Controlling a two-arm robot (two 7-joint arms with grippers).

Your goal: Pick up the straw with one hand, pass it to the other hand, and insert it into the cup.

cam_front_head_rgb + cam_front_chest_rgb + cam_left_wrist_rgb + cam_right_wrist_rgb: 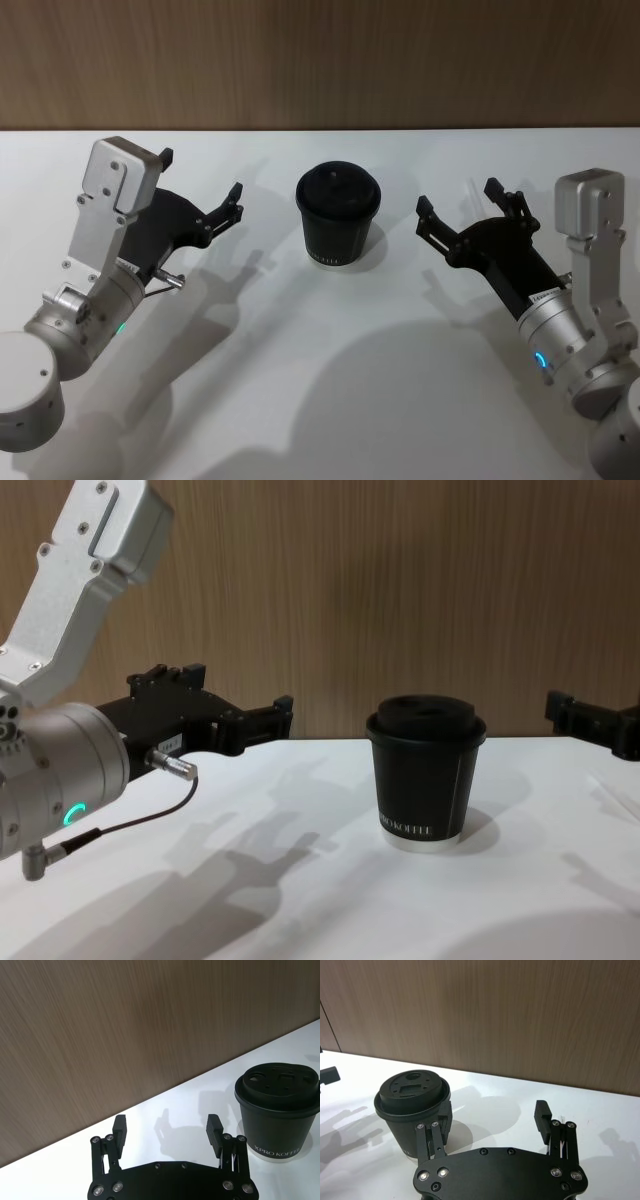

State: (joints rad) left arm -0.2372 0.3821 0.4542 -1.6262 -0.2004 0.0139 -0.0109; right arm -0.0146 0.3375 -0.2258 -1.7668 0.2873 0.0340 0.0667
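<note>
Cup [338,215] (white "XPRO KOFFEE" lettering) between left gripper [201,172] and right gripper [458,196], both jaws wide

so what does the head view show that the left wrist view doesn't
The head view adds the right gripper, open, to the right of the cup. The left wrist view adds a close side look at the cup's white lettering. Both share the lidded cup, the open left gripper, the white table and the wooden wall.
</note>
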